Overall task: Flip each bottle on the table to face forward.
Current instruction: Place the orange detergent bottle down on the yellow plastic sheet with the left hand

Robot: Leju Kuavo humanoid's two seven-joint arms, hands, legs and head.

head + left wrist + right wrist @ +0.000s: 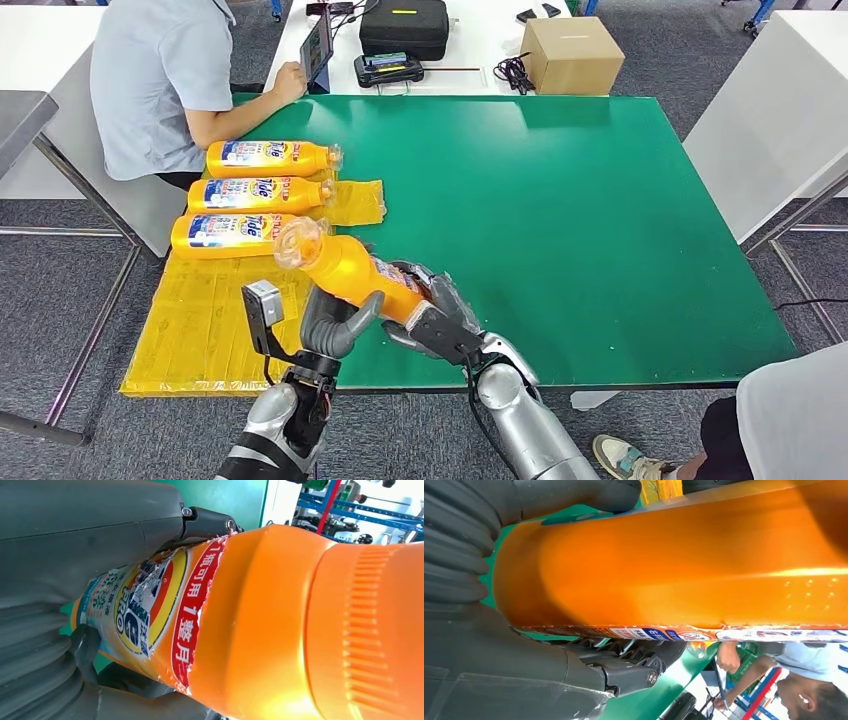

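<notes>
Three bottles (260,193) lie label-up on the bench (560,200) at ten o'clock, while left hand (335,322) and right hand (440,318) grip the fourth bottle (350,268) aloft, fingers (362,312) wrapped, unplaced.

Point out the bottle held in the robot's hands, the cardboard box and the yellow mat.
held bottle (345,268), head view, on its orange body just below the cap.
cardboard box (572,55), head view, on its top face.
yellow mat (205,325), head view, on its bare part below the lying bottles.
</notes>
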